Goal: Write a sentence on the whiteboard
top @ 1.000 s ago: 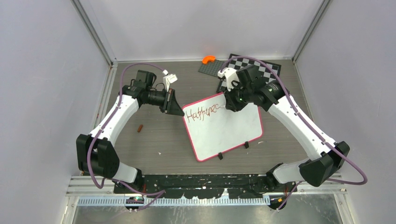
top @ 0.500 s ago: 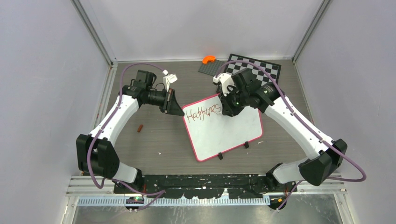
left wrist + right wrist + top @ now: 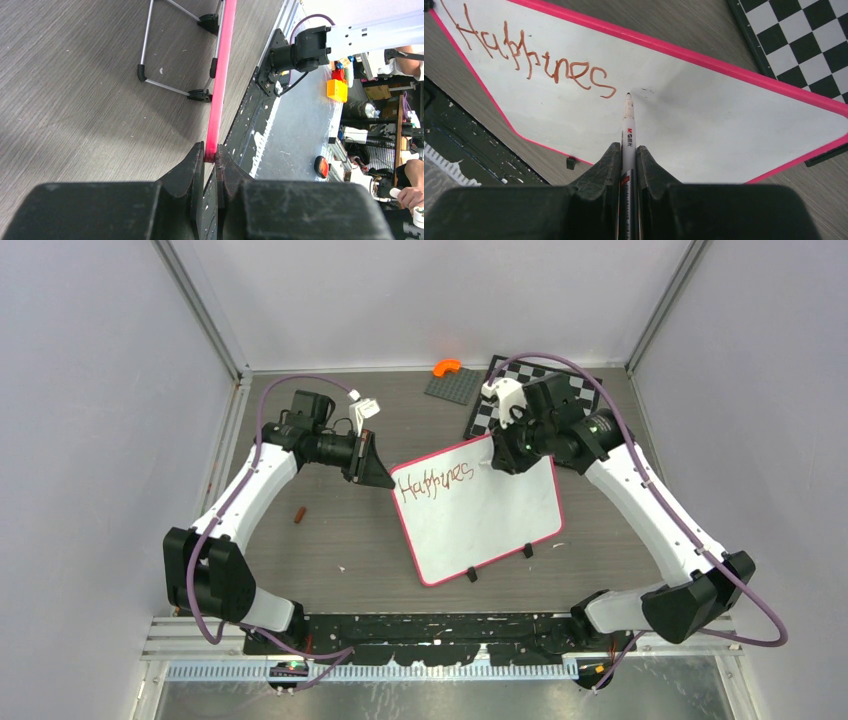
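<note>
While marker (image 3: 628, 131) sits pinched in right gripper (image 3: 628, 150), tip lies just beside last "s" of sentence (image 3: 536, 62); contact unclear. Blank whiteboard (image 3: 724, 120) lies onward along writing line, right arm nearer. Left gripper (image 3: 210, 156) clamps whiteboard's pink edge; 1 line begun.

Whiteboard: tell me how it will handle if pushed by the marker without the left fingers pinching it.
Probably stiff: the whiteboard shows a straight pink frame beyond where the left fingers pinch it. Likely light and apt to slide or pivot under the marker, since it rests on thin wire legs with small feet.
</note>
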Controlling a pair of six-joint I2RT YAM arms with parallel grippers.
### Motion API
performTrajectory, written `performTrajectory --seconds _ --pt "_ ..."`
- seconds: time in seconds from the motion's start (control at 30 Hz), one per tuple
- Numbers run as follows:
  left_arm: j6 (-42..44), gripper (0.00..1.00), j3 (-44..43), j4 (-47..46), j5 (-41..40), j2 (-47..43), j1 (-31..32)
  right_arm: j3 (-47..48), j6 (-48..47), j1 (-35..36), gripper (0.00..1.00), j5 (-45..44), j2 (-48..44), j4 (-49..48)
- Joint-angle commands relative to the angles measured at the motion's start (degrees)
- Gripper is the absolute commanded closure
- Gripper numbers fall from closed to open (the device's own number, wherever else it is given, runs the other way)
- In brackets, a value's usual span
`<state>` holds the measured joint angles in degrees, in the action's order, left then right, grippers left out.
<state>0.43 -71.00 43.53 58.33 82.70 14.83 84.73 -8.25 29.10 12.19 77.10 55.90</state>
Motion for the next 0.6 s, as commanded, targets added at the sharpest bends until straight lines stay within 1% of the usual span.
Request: performTrajectory --seconds 0.0,0.3,0.57 --pt "-0.6 1.00 -1.2 0.3 2.8 -0.6 0.2 3.2 -0.3 -0.8 1.00 -1.1 -0.9 -1.3" --pt "-0.6 1.00 -1.0 0.4 2.5 -1.1 0.2 3.8 0.7 -0.9 1.00 0.6 2.5 -3.4" --pt "-0.6 1.00 -0.8 0.5 2.3 -1.0 0.2 2.0 -0.2 -0.6 1.00 2.2 1.7 -3.0"
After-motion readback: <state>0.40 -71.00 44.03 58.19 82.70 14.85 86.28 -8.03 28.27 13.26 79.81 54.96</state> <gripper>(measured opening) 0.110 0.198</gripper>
